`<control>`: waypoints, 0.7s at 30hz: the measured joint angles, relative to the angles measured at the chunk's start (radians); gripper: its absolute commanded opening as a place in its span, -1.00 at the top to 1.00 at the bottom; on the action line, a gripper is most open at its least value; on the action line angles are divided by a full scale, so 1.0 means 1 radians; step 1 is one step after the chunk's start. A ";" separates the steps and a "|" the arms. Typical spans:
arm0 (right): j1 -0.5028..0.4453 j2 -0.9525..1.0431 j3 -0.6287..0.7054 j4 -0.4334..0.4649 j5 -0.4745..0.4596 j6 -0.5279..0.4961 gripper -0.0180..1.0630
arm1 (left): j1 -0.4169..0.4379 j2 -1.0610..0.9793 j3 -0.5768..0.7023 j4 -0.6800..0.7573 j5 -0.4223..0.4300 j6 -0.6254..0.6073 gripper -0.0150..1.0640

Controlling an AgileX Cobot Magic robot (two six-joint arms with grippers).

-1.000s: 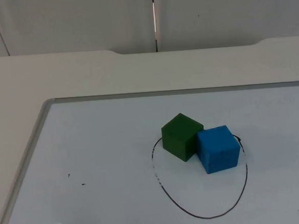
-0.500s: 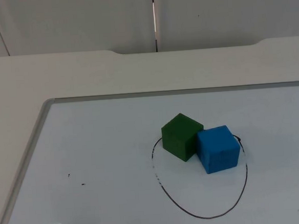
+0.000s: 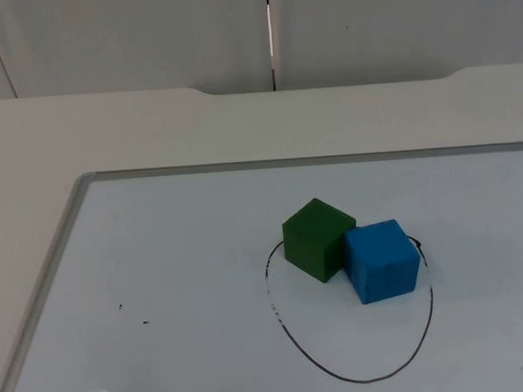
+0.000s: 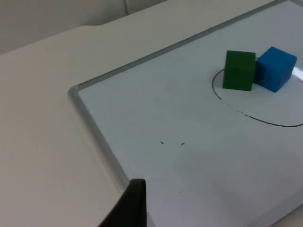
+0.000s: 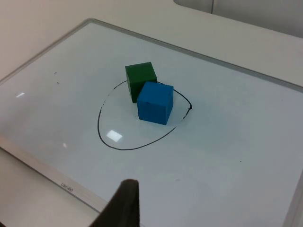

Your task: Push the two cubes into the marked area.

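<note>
Left end effector [image 4: 135, 208]: mine, hanging above the whiteboard's [image 3: 158, 257] framed left edge, well apart from both cubes. One fingertip shows; whether the fingers are spread or pressed together I cannot tell. This arm waits.

Right end effector [image 5: 125, 205]: mine, hanging above the whiteboard's near edge, well apart from the cubes. One fingertip shows; fingers' state likewise cannot be told.

Green cube [image 3: 317, 240]: sits on the whiteboard at the far rim of the marked area [image 3: 355, 378], a hand-drawn oval. Its base appears to lie on or just within the line; from the left wrist view it looks close to straddling it.

Blue cube [image 3: 382, 260]: touching the green cube's side, at the far right rim of the oval, beside the small knot where the line closes.

Judgement: the cubes stand together because they were brought against one another at the oval's far side; the task looks finished or nearly so.

Open room: the near half of the oval is bare, so a nudge toward the whiteboard's near edge would seat both cubes deeper. The surface [image 3: 105, 135] borders the frame on the far and left sides.
</note>
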 measured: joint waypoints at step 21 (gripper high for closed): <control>0.000 0.000 0.000 0.000 0.000 0.000 -0.98 | 0.372 0.000 0.000 0.004 0.000 0.000 -0.97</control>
